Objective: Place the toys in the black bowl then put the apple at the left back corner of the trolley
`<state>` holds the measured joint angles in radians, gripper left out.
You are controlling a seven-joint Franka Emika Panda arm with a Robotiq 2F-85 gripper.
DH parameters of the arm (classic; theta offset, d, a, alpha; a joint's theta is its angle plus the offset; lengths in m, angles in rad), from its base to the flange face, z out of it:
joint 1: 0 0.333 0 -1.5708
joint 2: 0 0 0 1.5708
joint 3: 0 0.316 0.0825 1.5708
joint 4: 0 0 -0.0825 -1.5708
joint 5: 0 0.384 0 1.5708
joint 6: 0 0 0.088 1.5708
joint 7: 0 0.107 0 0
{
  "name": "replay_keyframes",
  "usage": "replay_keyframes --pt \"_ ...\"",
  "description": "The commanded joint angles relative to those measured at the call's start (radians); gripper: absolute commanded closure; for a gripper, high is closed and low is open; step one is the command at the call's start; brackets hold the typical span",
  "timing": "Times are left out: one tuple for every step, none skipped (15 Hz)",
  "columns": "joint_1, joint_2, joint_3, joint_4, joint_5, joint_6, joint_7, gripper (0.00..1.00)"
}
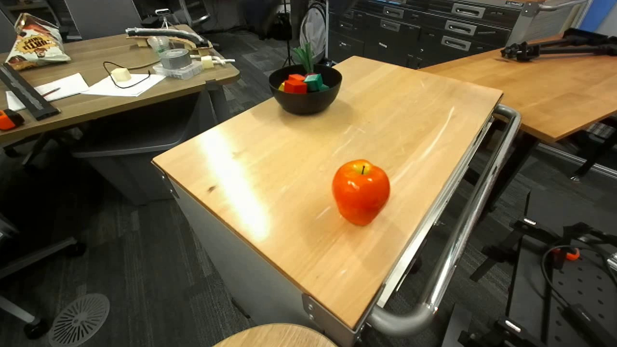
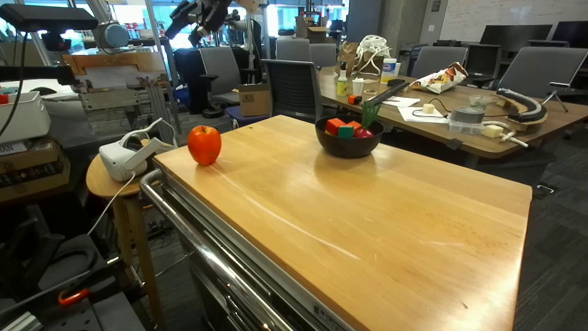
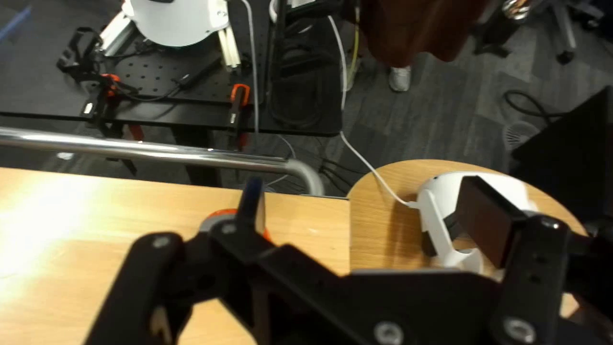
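Possibly the glossy, round red-orange apple, near the edge of the grey, wood-topped trolley, rolls off if the black two-fingered tool, spread wide, bumps it.

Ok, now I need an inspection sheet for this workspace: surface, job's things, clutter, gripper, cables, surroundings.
Surface: light wooden trolley top, scuffed, with glare.
Job's things: coloured blocks and a small dark red piece in the black bowl; apple near the corner by the rail and stool.
Clutter: white headset on the stool; snack bag on the neighbouring desk.
Gripper: open, holding nothing.
Cables: white cable from the headset over the stool's edge.
Surroundings: office chairs; a shoe, so someone is probably nearby.
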<state>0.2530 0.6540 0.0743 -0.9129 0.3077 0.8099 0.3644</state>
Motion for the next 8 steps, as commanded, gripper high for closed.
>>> replay_keyframes --pt "-0.085 -0.161 0.006 -0.095 0.204 0.015 0.092 0.0" --pt "-0.11 -0.212 0.002 -0.133 0.263 0.024 0.11 0.0" --pt "-0.135 -0.257 -0.006 -0.168 0.316 0.036 0.124 0.0" --pt "-0.108 -0.143 0.02 -0.044 0.223 0.002 0.097 0.0" --pt "-0.128 -0.18 0.015 -0.068 0.26 0.003 0.107 0.0" --pt "-0.142 -0.209 0.012 -0.09 0.274 0.003 0.108 0.0" --pt "-0.151 -0.228 0.01 -0.108 0.281 0.004 0.107 0.0" --pt "-0.154 -0.237 0.009 -0.122 0.283 0.006 0.107 0.0"
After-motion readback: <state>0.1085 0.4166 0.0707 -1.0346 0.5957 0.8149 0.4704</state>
